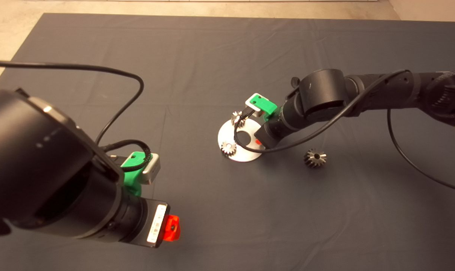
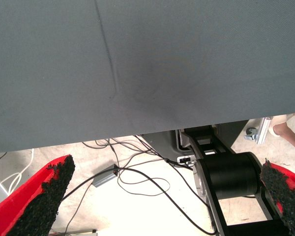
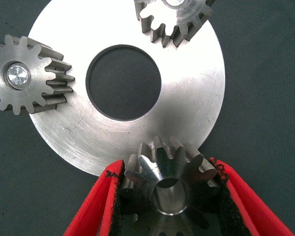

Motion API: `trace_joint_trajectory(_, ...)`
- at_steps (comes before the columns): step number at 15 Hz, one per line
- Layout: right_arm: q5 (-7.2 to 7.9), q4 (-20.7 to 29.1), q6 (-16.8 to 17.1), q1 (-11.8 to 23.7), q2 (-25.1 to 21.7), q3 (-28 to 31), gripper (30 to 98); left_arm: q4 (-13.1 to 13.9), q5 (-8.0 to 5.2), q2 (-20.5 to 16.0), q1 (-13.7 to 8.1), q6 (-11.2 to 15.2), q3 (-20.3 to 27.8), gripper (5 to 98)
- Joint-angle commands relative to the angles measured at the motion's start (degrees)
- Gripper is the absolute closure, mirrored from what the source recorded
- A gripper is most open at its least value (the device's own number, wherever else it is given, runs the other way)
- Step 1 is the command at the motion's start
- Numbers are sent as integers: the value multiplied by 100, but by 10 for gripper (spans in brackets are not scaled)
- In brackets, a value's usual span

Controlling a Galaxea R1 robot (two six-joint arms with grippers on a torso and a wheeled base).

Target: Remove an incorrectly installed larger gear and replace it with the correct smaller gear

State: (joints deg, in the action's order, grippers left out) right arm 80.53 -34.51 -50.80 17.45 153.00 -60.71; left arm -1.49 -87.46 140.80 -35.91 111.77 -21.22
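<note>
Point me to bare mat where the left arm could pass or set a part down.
Bare mat: the far stretch beyond the round plate, and the near strip below the large gear. Crowded: the plate, with two small gears on it and the right end effector shut on a third. The left end effector waits near-left.

Your right gripper (image 1: 256, 142) hides behind its wrist in the head view; one pinion (image 3: 174, 19) is cut off.

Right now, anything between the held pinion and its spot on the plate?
Nothing visible. The right end effector holds the smaller gear over the plate's rim; the other two pinions sit on pins elsewhere, and the larger gear lies off on the mat.
</note>
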Motion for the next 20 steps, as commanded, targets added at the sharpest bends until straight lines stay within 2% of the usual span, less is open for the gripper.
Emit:
trace_joint_trajectory(1, -37, -179, -9, 119, 6, 17, 873, 122, -755, 5, -83, 11, 85, 54)
trace_joint_trajectory(20, -89, -249, -18, 57, 15, -108, 873, 150, -755, 5, -83, 20, 94, 54)
